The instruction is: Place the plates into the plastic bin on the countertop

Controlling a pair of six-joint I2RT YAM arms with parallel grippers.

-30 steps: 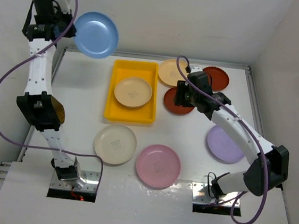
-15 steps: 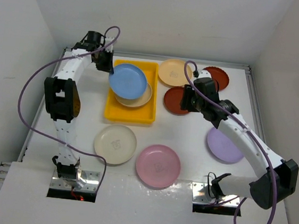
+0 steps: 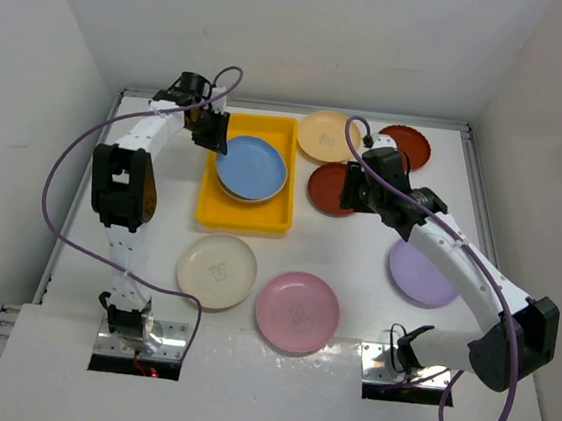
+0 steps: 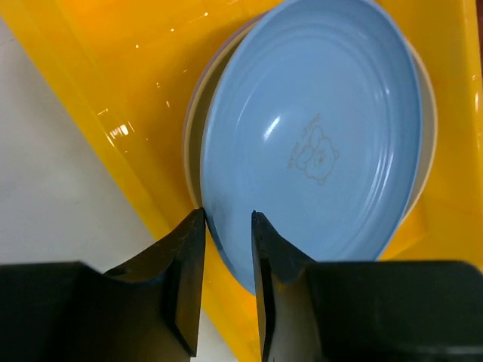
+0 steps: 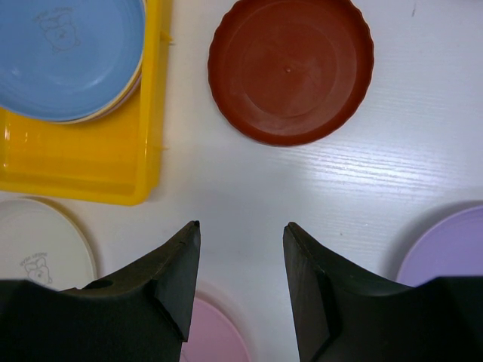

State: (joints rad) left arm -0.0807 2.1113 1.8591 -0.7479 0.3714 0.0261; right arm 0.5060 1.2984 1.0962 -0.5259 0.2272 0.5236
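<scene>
blue plate (image 3: 252,167) inside yellow bin (image 3: 243,218)

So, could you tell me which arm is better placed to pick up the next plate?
Probably right. The right tool hovers open and empty near the dark red plate, while the left tool is letting go of the blue plate's rim in the yellow bin.

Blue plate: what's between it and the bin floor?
A cream plate: the left wrist view shows its rim around the blue plate, both inside the bin.
</scene>
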